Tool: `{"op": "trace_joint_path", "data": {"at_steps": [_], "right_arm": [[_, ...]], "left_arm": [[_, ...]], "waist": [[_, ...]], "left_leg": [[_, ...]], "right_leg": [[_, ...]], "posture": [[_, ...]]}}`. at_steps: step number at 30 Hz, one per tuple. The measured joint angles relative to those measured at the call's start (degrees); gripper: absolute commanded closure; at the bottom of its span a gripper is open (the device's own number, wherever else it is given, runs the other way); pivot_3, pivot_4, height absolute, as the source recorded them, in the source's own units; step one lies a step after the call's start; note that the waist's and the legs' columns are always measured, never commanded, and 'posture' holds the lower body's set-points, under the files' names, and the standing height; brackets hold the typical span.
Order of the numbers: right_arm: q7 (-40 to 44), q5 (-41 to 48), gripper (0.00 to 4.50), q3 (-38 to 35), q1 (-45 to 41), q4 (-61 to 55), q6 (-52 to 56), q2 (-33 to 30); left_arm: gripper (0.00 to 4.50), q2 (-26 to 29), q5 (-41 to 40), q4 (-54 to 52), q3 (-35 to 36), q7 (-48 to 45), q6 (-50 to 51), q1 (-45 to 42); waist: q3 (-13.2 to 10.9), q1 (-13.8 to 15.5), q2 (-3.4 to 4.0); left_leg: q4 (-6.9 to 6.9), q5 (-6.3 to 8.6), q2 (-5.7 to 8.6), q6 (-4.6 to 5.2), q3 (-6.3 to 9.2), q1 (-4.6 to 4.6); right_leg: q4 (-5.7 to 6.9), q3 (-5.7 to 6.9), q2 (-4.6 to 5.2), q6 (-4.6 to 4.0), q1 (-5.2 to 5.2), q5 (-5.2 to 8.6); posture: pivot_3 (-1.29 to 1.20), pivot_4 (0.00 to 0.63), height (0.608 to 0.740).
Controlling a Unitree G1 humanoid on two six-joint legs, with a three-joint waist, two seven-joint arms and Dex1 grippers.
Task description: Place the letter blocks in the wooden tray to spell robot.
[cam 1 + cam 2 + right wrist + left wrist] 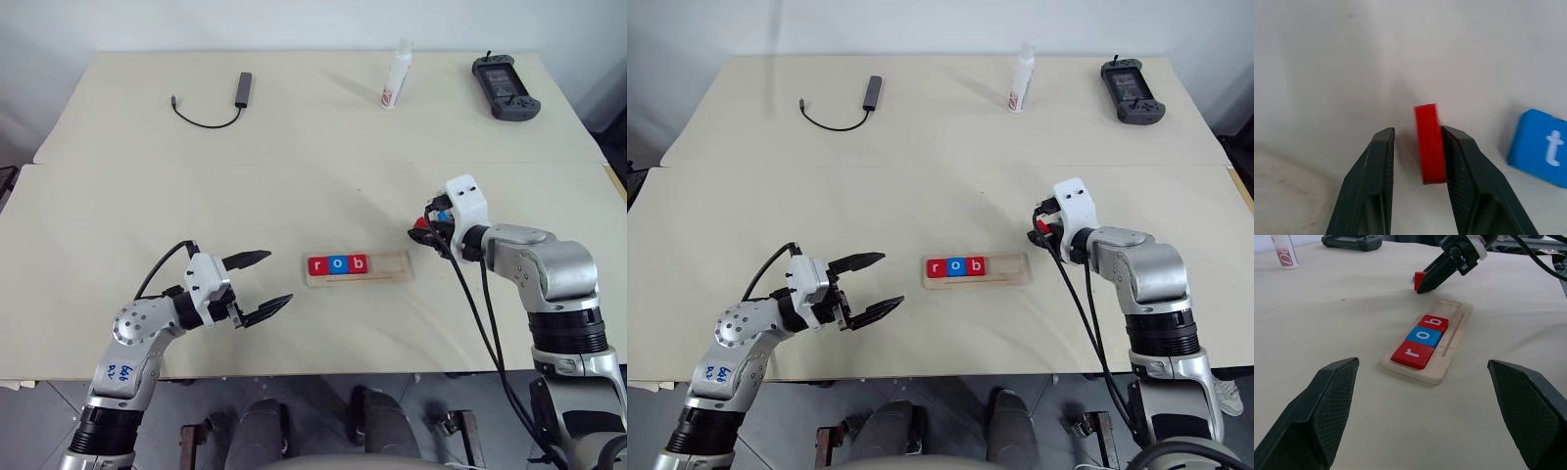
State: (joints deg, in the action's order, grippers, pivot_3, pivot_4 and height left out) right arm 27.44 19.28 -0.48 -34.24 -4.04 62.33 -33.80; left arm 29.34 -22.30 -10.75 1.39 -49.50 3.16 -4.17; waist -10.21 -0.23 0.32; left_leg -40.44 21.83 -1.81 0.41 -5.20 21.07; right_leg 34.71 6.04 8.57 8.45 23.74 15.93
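The right gripper (1418, 147) has its jaws partly closed round a red letter block (1430, 142) standing on edge, one finger touching its face, the other apart; the tile looks light, stiff and smooth, best pinched across its flat faces. The blue t block (1540, 147) lies flat just beside; the wooden tray (387, 271), long axis left to right, holds r, o, b at its left end; the left gripper (263, 286) hangs open.

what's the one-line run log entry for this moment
tray: r, o, b seated, two slots free | right gripper: red block on edge between fingers, gap on one side | blue t block: on table | left gripper: open, idle
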Motion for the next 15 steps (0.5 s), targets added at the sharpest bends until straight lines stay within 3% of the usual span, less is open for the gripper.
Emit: {"op": "trace_joint_path", "data": {"at_steps": [15], "right_arm": [[2.1, 0.9, 3.03, 1.0, 1.9, -4.6, 0.5, -1.4]], "left_arm": [[0.00, 0.0, 0.0, 0.0, 0.0, -0.7, 0.0, -0.5]], "waist": [[0.0, 0.0, 0.00]], "left_leg": [[0.01, 0.00, 0.00, 0.00, 0.00, 0.01]], "right_leg": [[-0.02, 0.00, 0.00, 0.00, 0.00, 0.00]], "posture": [[0.00, 0.150, 0.740]]}}
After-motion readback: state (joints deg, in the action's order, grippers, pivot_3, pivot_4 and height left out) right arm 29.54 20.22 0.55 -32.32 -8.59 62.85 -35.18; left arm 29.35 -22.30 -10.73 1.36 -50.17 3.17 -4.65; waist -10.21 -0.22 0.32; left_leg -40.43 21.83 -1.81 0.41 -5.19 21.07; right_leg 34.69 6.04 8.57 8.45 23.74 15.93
